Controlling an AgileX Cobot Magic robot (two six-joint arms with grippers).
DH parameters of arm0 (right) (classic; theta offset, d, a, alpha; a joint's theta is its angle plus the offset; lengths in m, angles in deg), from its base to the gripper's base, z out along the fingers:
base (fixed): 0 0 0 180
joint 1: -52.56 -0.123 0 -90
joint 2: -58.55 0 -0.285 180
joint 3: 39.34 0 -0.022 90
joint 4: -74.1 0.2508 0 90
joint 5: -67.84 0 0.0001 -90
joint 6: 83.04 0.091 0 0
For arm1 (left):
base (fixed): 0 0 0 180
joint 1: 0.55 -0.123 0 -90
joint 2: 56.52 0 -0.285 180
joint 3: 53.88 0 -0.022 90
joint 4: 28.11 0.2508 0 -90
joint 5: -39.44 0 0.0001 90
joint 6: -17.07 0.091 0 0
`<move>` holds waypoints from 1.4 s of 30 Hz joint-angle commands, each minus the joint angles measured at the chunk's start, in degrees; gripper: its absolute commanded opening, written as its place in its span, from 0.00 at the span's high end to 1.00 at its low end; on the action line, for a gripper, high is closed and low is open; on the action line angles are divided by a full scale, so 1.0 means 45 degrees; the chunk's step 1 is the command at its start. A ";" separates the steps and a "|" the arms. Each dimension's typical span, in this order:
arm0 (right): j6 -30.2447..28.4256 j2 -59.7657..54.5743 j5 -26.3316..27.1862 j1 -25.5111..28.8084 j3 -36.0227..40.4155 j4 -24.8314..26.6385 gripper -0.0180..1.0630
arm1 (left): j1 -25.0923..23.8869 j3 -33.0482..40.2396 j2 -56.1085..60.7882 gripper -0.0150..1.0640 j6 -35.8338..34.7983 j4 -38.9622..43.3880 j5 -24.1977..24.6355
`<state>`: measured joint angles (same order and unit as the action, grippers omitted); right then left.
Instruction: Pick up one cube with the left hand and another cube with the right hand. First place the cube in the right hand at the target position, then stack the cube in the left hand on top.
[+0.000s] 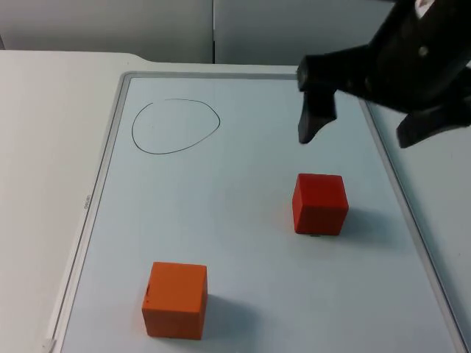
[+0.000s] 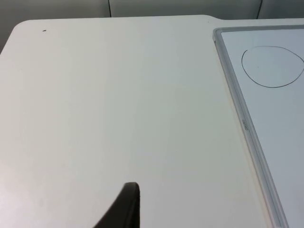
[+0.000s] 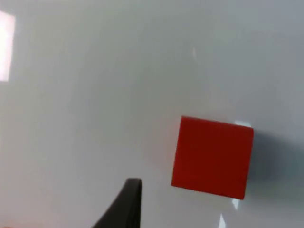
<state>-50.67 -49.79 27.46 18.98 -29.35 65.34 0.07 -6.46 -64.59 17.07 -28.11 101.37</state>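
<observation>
From the top, the right gripper point(image 1: 357, 125) is hovering wide open and empty above the board point(image 1: 243, 294), the red cube point(image 1: 319, 204) lying just in front of it, nearer than the orange cube point(image 1: 175, 300). The left wrist view is looking over bare table point(image 2: 118, 95) beside the drawn circle point(image 2: 272, 66); the left gripper is waiting, wide open. The right wrist view is showing the red cube point(image 3: 212, 157) resting on the board, apart from the fingertip point(image 3: 126, 204).

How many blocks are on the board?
2. The red cube sits on the whiteboard below the right gripper. The orange cube sits nearer the front, toward the left side.

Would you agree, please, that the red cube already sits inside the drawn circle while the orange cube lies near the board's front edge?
Not quite: the top view shows the red cube outside the drawn circle, well to its right. The orange cube does lie near the board's front edge.
</observation>
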 commanded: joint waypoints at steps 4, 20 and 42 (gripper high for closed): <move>0.2192 -0.1591 0.0337 -0.0344 -0.0088 -0.1222 0.07 | -0.0049 0.0084 0.0065 0.01 -0.0079 0.0000 -0.0039; 0.2490 -0.3169 0.2091 -0.0344 -0.0088 -0.0884 0.16 | -0.0049 0.0084 0.0065 0.01 -0.0079 0.0000 -0.0039; -0.2596 0.2632 -0.0745 -0.0344 -0.1606 -0.1647 0.99 | -0.0049 0.0084 0.0065 0.01 -0.0079 0.0000 -0.0039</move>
<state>-55.48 -45.39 26.84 17.64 -34.76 56.56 0.07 -6.46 -64.59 17.07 -28.11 101.37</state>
